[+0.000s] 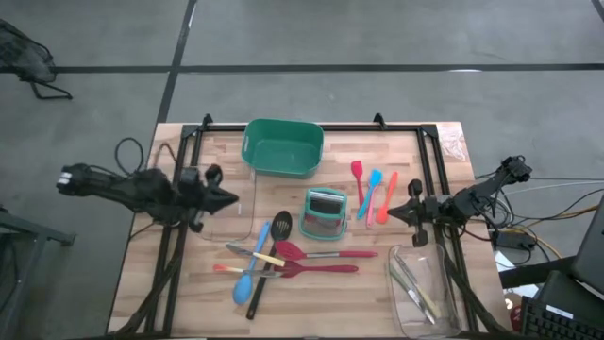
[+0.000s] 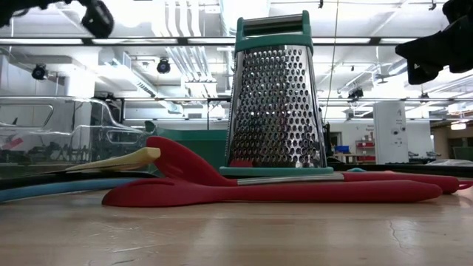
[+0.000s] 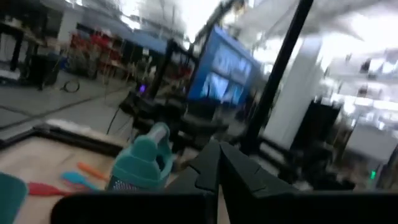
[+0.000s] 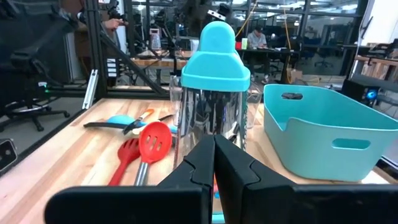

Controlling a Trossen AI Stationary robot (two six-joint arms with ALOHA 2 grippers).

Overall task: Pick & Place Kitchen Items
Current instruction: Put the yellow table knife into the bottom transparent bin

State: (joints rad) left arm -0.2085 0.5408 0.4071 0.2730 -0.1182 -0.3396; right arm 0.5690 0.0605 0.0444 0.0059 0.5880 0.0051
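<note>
Fingers, left gripper (image 1: 233,198): pressing together tip to tip, gripping nothing; hovering over the left part of the tabletop (image 1: 311,293), pointing toward the grater (image 1: 324,213).
Fingers, right gripper (image 1: 390,212): sitting fully closed with nothing between them; hovering at the right side of the tabletop, pointing toward the grater, just beside the small spatulas.
Left arm: reaching in from the left edge, above a clear tray (image 1: 226,217).
Right arm: reaching in from the right edge, near the tabletop's right rail.
Small spatulas: red spatula (image 1: 359,184), blue spatula (image 1: 373,192) and orange spatula (image 1: 387,196) are lying side by side, right of the grater, untouched.
Red spoons (image 1: 316,261): two are lying flat in front of the grater, handles pointing right, one close against the other.
Blue spoon (image 1: 247,274): lying in the pile left of the red spoons, bowl toward the front edge.
Black slotted spoon (image 1: 272,255): lying crossed under the pile, head nearest the grater.
Pale-handled tools (image 1: 415,288): resting inside the clear tray at the front right corner (image 1: 448,312).
Grater: standing upright mid-tabletop, teal handle on top.
Green tub (image 1: 282,146): sitting at the back centre, behind the grater.
</note>
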